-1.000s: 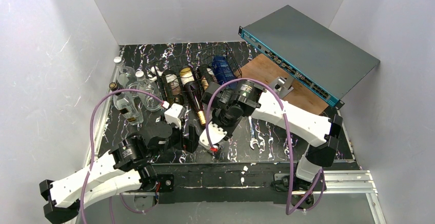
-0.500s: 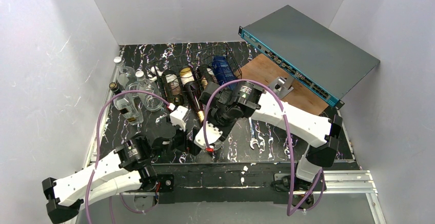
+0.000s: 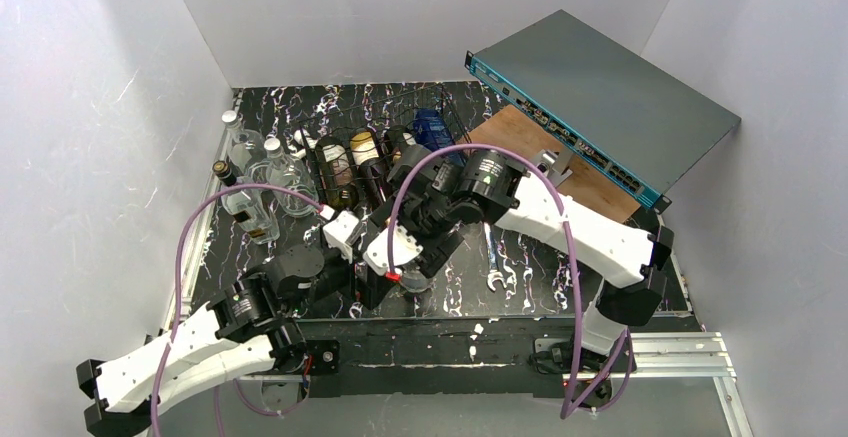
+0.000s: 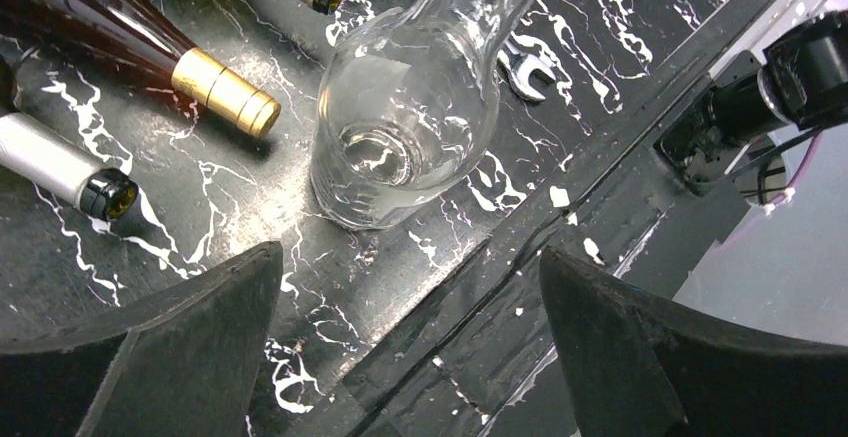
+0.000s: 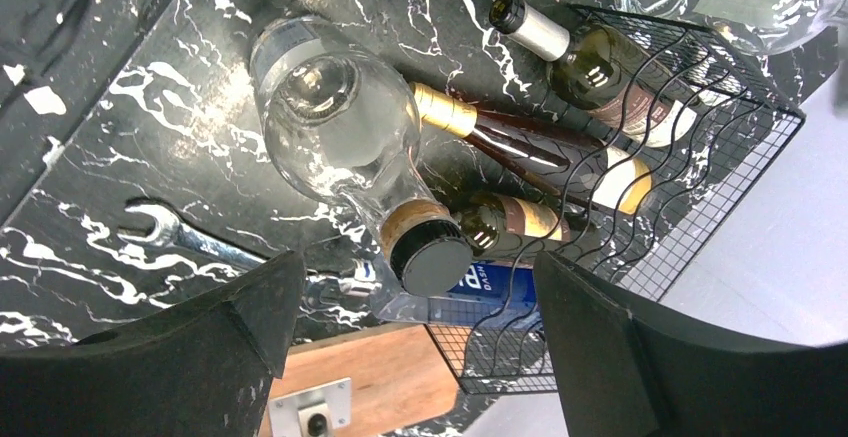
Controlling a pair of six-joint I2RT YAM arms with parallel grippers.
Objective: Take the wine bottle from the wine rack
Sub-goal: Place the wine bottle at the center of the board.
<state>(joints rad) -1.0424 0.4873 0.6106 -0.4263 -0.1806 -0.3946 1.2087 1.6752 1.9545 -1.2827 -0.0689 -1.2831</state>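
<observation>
A clear glass bottle with a black cap stands upright on the black marbled table, in front of the wine rack. My right gripper hangs over its cap, open, with both fingers apart from the neck. From above, the right gripper covers most of the bottle. Dark wine bottles lie in the rack's cradles with their necks pointing out. My left gripper is open and empty just short of the clear bottle's base; from above it sits left of the right gripper.
Three clear bottles stand left of the rack. A blue pack lies in the rack's right end. A wrench lies right of the bottle. A wooden board and a flat grey box are at the back right.
My right gripper has opened and let go of the clear bottle's neck, shifting a little left. The bottle now stands on its own. The left arm has moved slightly.
</observation>
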